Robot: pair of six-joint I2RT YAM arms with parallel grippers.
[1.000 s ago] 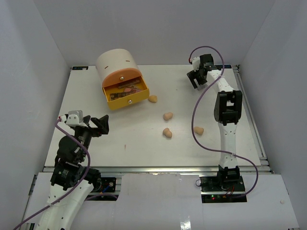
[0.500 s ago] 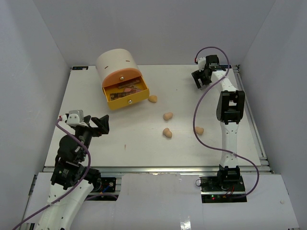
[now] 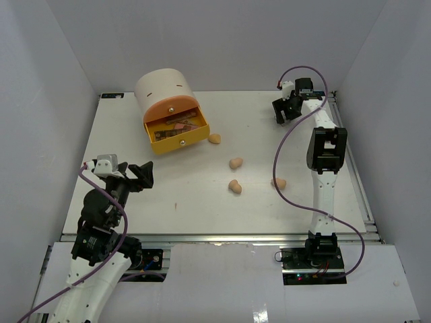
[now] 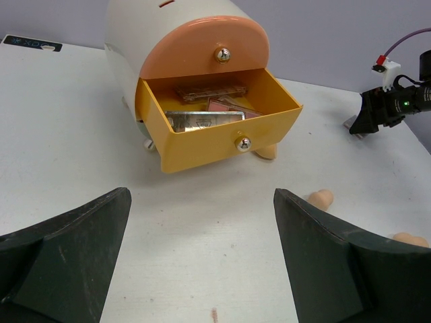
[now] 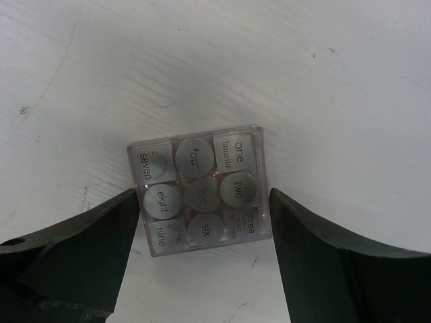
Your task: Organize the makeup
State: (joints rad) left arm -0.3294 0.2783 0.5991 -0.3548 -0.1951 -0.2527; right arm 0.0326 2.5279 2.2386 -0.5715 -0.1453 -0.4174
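The right tool (image 3: 285, 112) hangs at the upper right of the overhead view, fingers down, and from there whatever lies under it is hidden. Its own camera shows a small clear palette (image 5: 199, 192) of nine grey pans, flat on the white desk (image 3: 195, 215), in the gap between the two dark fingers (image 5: 74, 259). The jaws stand wide, one to each side of the palette. The left tip overlaps its edge in the picture and the right tip sits just beside it, but whether either touches cannot be told, and the tool grips nothing that shows. Some of the lettering on the pans is too blurred to read. The left tool (image 4: 201, 202), at the lower left overhead, is also spread wide and empty. It faces the unit (image 4: 168, 33), whose top is cut off in the left wrist view and whose yellow drawer (image 4: 202, 145) stands open. Inside lie a grey palette (image 4: 202, 120), a pink palette (image 4: 225, 105) and a brown palette (image 4: 210, 90), overlapping so that none shows whole; from overhead they are only a brownish jumble. Four sponges (image 3: 214, 138) (image 3: 236, 163) (image 3: 234, 187) (image 3: 279, 183) lie loose mid-desk, right of the drawer. The rightmost is partly covered by a purple cable (image 3: 275, 160). In the left wrist view one sponge is half hidden behind the drawer's corner and another is cut off by the right-hand finger.
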